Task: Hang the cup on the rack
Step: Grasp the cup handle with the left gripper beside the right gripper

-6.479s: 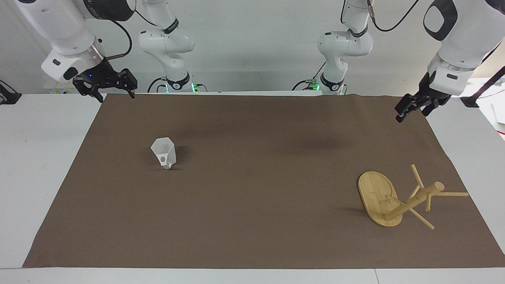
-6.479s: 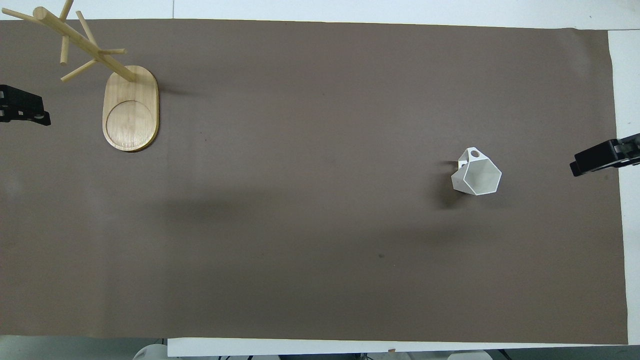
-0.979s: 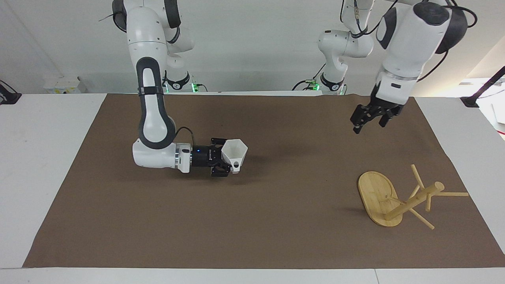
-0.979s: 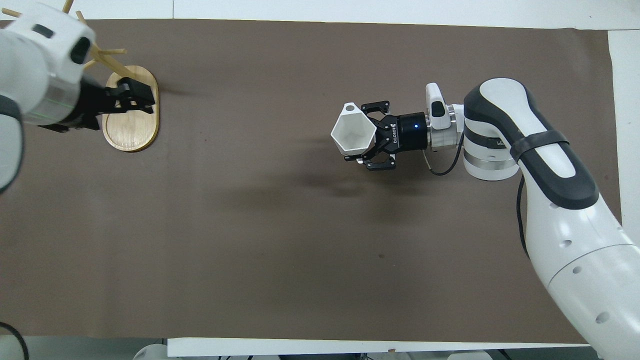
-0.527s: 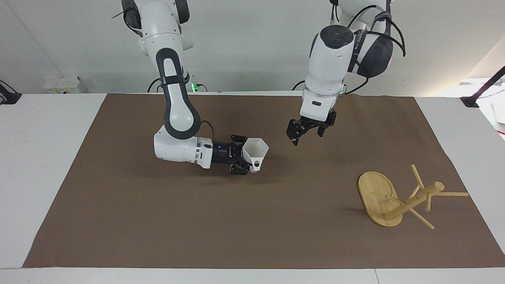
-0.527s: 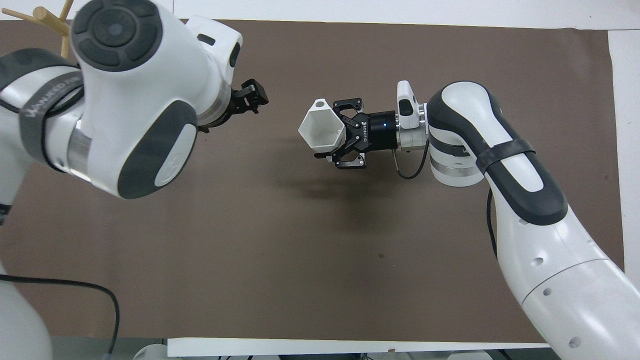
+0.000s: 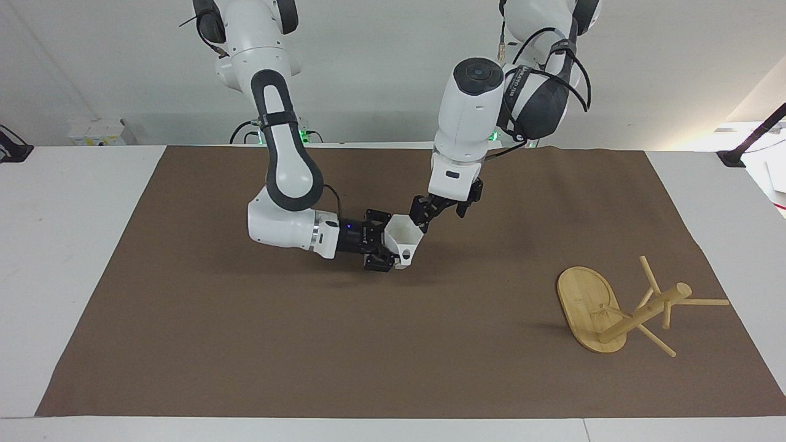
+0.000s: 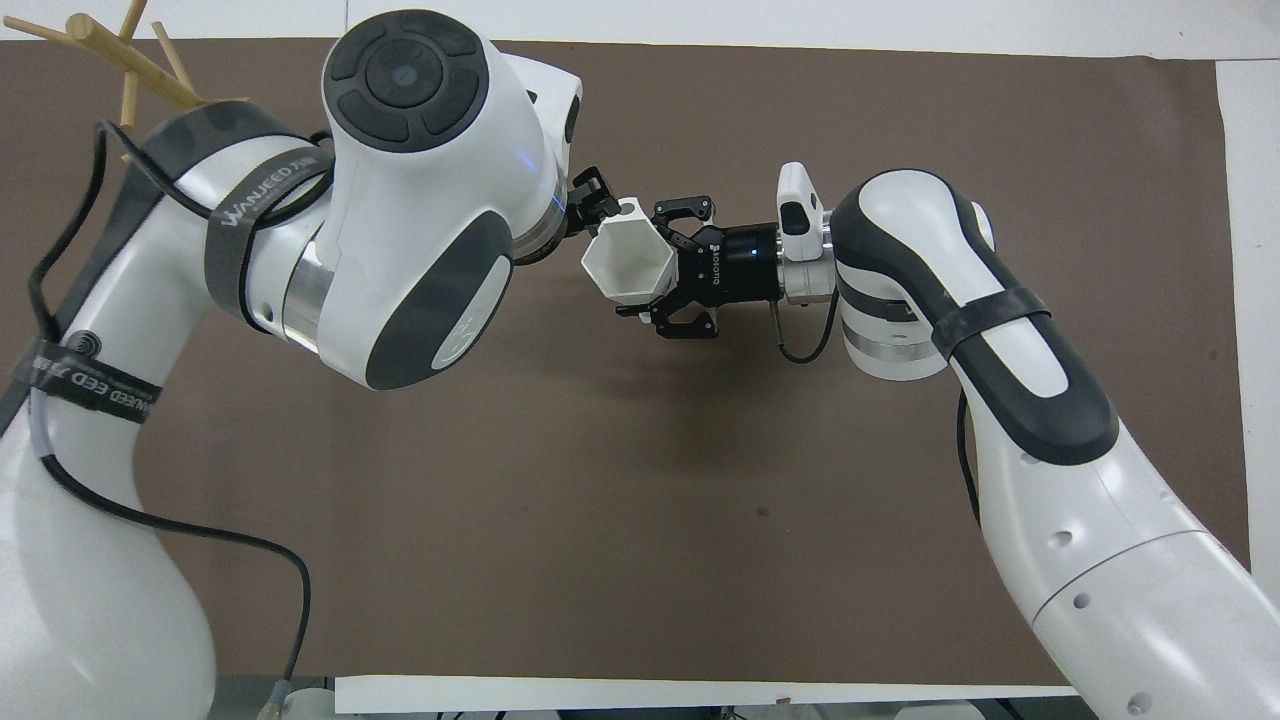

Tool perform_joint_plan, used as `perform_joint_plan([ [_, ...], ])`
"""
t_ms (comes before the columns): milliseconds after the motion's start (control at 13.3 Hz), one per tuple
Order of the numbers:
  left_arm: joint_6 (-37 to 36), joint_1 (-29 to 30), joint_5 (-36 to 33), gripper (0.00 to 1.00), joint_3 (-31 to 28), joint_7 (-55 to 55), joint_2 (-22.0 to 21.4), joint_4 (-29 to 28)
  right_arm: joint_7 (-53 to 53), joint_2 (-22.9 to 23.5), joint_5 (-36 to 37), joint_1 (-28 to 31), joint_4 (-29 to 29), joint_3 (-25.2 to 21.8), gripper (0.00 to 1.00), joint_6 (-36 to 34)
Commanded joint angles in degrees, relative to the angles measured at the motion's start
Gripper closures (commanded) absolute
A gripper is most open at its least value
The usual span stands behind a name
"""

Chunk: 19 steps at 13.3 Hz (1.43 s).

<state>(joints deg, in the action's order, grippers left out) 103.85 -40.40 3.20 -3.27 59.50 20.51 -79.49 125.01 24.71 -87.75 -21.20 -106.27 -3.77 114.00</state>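
The right pincer [image 7: 385, 247] is clamped on the cup [image 7: 404, 239], held upright above mid-surface [image 7: 245, 344], apparently presenting its rim for a handover. The left pincer [image 7: 424, 219] stands at that rim; whether it grips, I cannot tell. The rack [image 7: 620, 307] waits at the left arm's end.

Robotics laboratory. Two white arms [image 7: 282, 153] are standing at twelve o'clock, mounted behind a white table [image 7: 67, 245] that is carrying a brown mat [image 7: 307, 344]. Cables [image 7: 242, 129] are trailing past green status lights [image 7: 302, 133] against bare white walls.
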Motion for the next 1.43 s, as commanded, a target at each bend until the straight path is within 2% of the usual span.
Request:
perform_joint_plan([
  [0, 4.5, -2.2, 1.2, 0.01, -0.9, 4.5, 0.2, -3.5, -1.0, -1.1, -1.0, -0.1, -0.8, -0.1, 0.63, 0.9],
  [151, 5.9, -2.8, 1.2, 0.02, -0.8, 4.7, -0.1, -6.3, -0.9, -1.0, -1.1, -0.1, -0.8, -0.1, 0.63, 0.8],
  [226, 7.5, -2.8, 1.5, 0.15, -0.8, 4.8, -0.2, -7.5, -0.9, -1.1, -1.0, 0.0, -0.8, -0.1, 0.63, 0.8],
  [301, 7.1, -2.8, 2.7, 0.97, -0.8, 7.5, -0.3, -7.6, -0.9, -1.0, -1.1, 0.0, -0.8, -0.1, 0.63, 0.8],
  [377, 8.4, -3.1, 2.9, 1.0, -0.9, 7.6, -0.6, -8.5, -0.9, -1.1, -1.0, 0.0, -0.8, -0.1, 0.62, 0.9],
  [753, 9.6, -2.6, 3.9, 1.0, -0.8, 7.6, -0.4, -8.4, -1.3, -1.1, -1.0, 0.0, -1.0, -0.1, 0.59, 0.9],
  [829, 9.5, -2.7, 3.9, 1.0, -0.9, 7.7, -0.4, -8.3, -1.6, -1.1, -1.0, 0.0, -1.0, -0.1, 0.55, 0.9],
  [1130, 8.8, -2.1, 3.7, 1.0, -1.1, 7.6, -0.5, -8.3, -1.5, -1.1, -0.9, 0.3, -1.0, -0.1, 0.35, 0.8],
  [1205, 8.9, -1.8, 3.3, 1.0, -1.4, 7.3, -0.5, -8.4, -1.4, -1.1, -0.8, 0.5, -1.0, -0.1, 0.22, 0.6],
  [1281, 9.1, -0.9, 3.3, 1.0, -1.6, 7.3, -0.6, -8.4, -1.1, -1.1, -0.2, 1.1, -1.0, -0.2, 0.0, 0.2],
  [1356, 8.9, 0.6, 3.3, 1.0, -1.6, 7.3, -0.6, -8.3, -1.0, -1.1, 0.4, 1.9, -1.0, -0.3, 0.0, -0.1],
])
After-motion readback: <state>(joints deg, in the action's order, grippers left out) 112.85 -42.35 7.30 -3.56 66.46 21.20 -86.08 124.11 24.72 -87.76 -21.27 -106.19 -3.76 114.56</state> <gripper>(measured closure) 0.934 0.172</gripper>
